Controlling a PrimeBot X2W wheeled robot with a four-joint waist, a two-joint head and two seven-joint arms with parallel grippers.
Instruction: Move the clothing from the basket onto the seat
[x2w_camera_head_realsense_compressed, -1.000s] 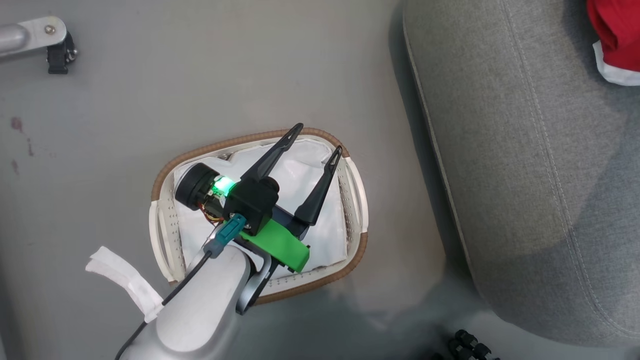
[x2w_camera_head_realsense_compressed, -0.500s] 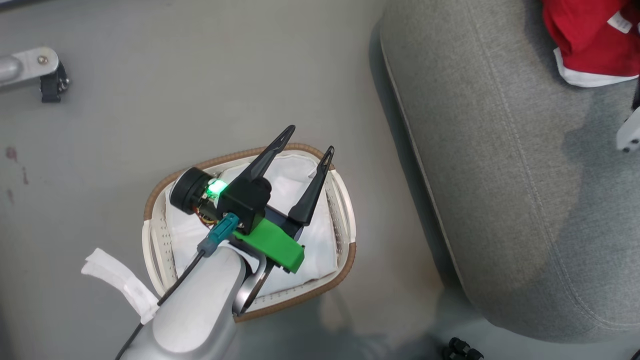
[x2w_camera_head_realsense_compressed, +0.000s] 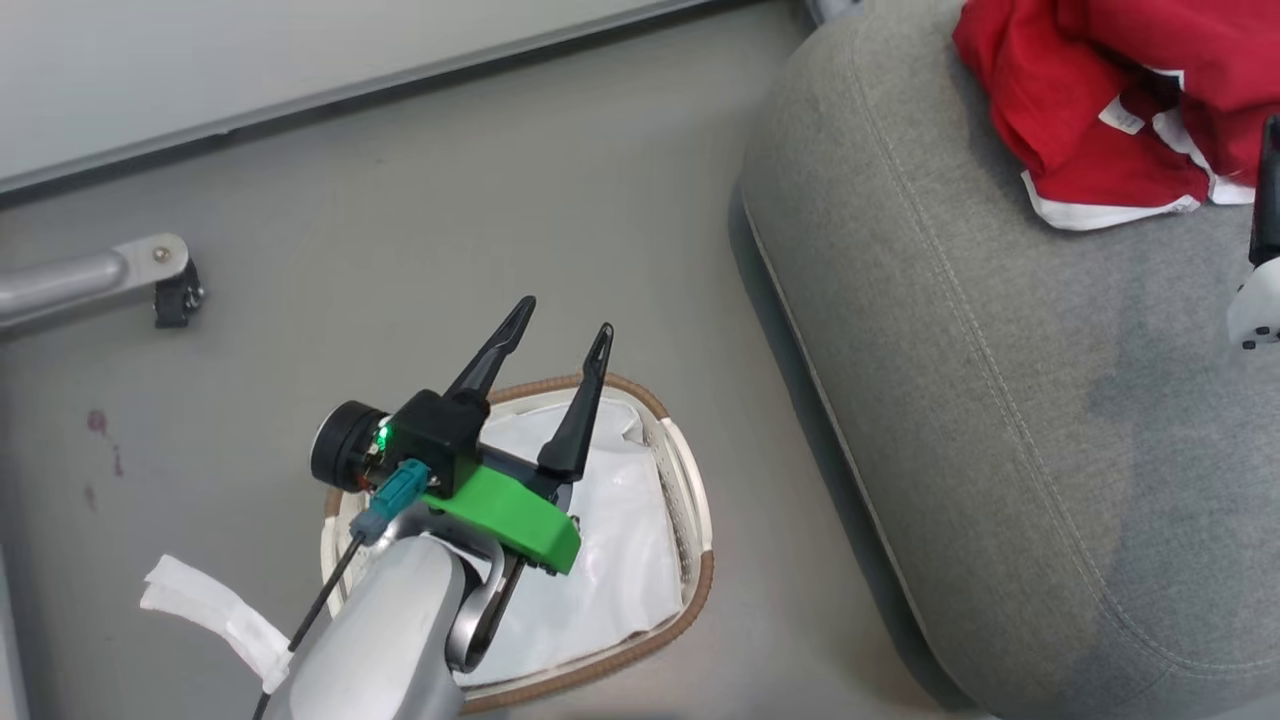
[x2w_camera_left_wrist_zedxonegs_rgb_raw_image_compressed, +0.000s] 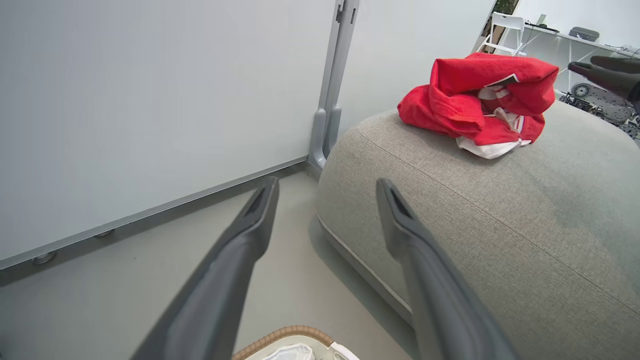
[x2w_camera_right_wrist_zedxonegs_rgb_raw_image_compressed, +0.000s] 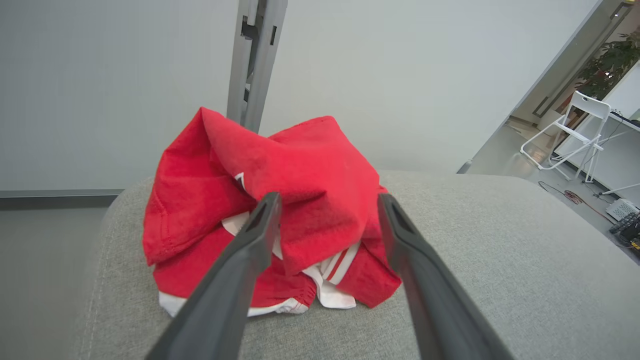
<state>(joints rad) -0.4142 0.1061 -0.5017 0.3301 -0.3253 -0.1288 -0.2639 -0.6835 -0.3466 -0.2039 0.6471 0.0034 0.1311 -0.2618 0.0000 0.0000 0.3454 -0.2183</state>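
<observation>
The clothing (x2w_camera_head_realsense_compressed: 1100, 110) lies in a crumpled red heap with white trim on the seat (x2w_camera_head_realsense_compressed: 1000, 400), up near its far rounded corner and well apart from the basket (x2w_camera_head_realsense_compressed: 703, 590). The right end effector (x2w_camera_right_wrist_zedxonegs_rgb_raw_image_compressed: 328, 197) hangs just in front of the heap, fingers spread, nothing between them: released. The risk here, as I read it, is a fingertip catching a loose fold on the way out and dragging the heap towards the edge, where that curved shoulder could let it slide to the floor (x2w_camera_head_realsense_compressed: 500, 200).

Over the basket the left end effector (x2w_camera_head_realsense_compressed: 564, 314) hovers, fingers apart and empty. What shows inside is the white liner (x2w_camera_head_realsense_compressed: 610, 570); the arm hides part of the interior, so a stray garment under it can't be ruled out. A blind grab there could pull up the liner instead.

Around it all, a white strip (x2w_camera_head_realsense_compressed: 215, 610) hangs from the left arm's cable and a metal leg with a castor (x2w_camera_head_realsense_compressed: 150, 275) stands off to the left. A grey post (x2w_camera_right_wrist_zedxonegs_rgb_raw_image_compressed: 255, 55) rises behind the seat. Nothing stands between basket and seat.
</observation>
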